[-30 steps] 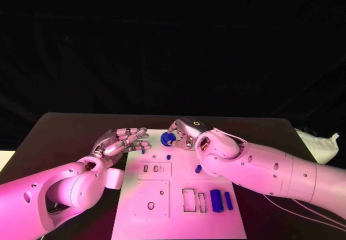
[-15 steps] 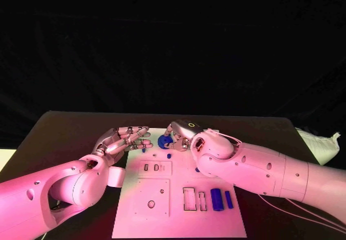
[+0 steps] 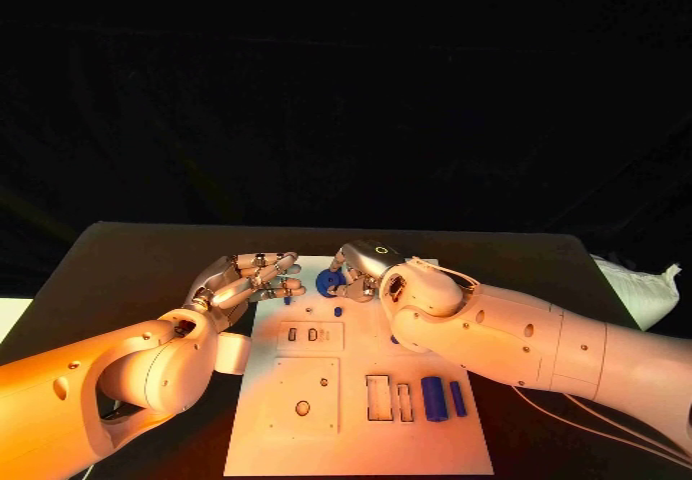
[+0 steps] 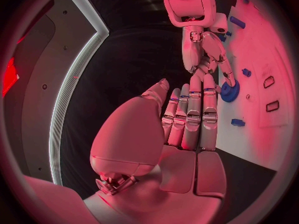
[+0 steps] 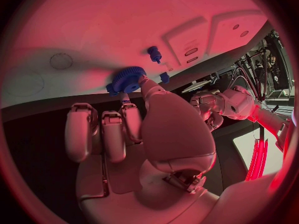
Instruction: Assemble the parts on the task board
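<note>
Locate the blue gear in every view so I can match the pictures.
Head view: the blue gear sits at the far end of the task board, at the right robot hand.
Left wrist view: the gear lies on the board beside the right robot hand's fingertips.
Right wrist view: the gear is just beyond the fingers.
Shared landmark: the small blue peg near the gear.

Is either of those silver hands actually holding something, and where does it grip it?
The right hand pinches the blue gear by its toothed rim at the far end of the task board. The left hand holds nothing, its fingers straight.
</note>
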